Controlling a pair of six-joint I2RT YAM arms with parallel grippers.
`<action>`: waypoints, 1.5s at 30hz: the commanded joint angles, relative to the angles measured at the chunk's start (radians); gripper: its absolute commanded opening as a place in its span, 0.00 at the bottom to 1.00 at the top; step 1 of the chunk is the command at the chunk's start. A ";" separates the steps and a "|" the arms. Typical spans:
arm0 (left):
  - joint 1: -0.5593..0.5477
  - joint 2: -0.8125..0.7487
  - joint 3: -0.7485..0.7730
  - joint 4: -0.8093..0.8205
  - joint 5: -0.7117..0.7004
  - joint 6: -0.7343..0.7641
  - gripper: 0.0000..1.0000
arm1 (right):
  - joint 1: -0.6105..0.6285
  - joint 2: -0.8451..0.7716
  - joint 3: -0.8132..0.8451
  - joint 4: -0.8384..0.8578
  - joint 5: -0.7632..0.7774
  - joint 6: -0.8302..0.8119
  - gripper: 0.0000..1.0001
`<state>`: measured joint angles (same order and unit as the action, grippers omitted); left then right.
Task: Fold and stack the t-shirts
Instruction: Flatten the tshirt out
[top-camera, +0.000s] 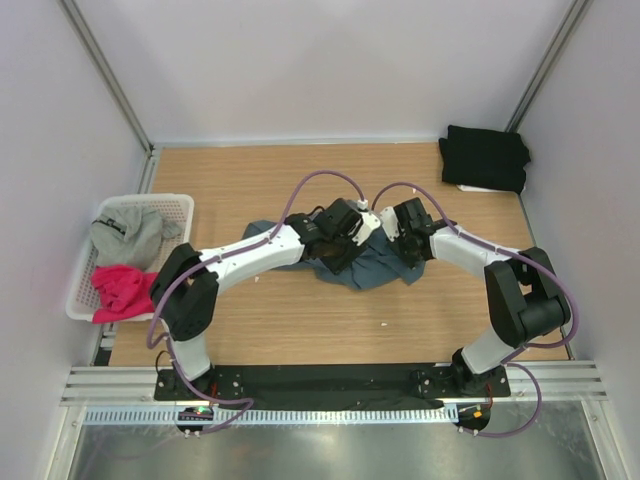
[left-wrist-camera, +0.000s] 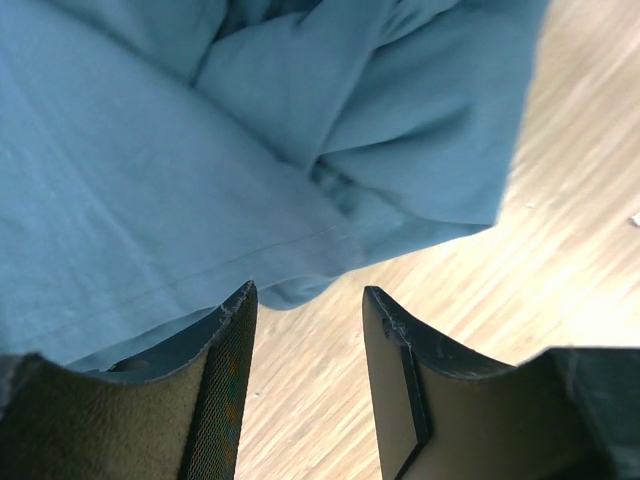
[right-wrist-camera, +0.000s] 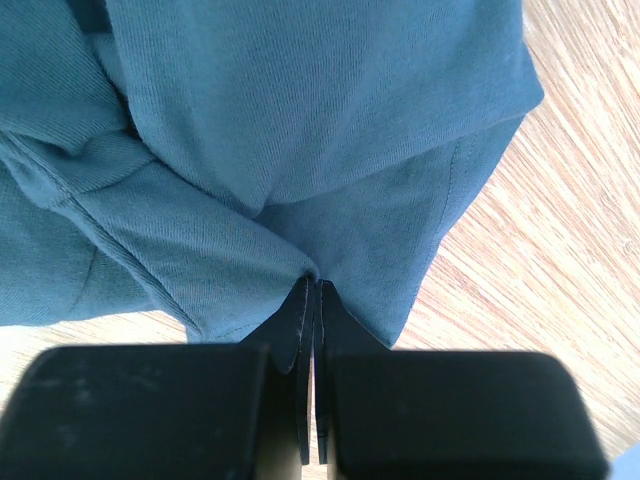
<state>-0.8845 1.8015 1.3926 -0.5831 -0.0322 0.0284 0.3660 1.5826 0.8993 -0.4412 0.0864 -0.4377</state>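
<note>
The slate blue-grey t-shirt lies crumpled in the middle of the tabletop. The right tool is clamped on a fold of it; the left tool hangs over its hem, fingers apart, gripping nothing. The black t-shirt lies at the far right corner

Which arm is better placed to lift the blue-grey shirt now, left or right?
Right. The right hand is shut on a fold of the blue-grey shirt; the left hand is open at the shirt's edge, holding nothing.

Your arms bend inward toward each other, left gripper jaws parted, right gripper clamped on the blue-grey t-shirt.
</note>
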 joint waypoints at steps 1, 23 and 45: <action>-0.025 -0.001 0.049 -0.018 0.020 -0.010 0.48 | -0.006 0.001 0.029 0.021 -0.001 0.013 0.02; -0.039 0.087 0.066 0.008 -0.054 0.011 0.43 | -0.021 -0.015 0.024 0.019 -0.014 0.014 0.01; -0.041 0.094 0.075 0.025 -0.121 0.010 0.18 | -0.032 -0.030 0.018 0.018 -0.023 0.022 0.02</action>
<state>-0.9218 1.9011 1.4456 -0.5888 -0.1246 0.0349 0.3424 1.5826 0.8993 -0.4412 0.0647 -0.4313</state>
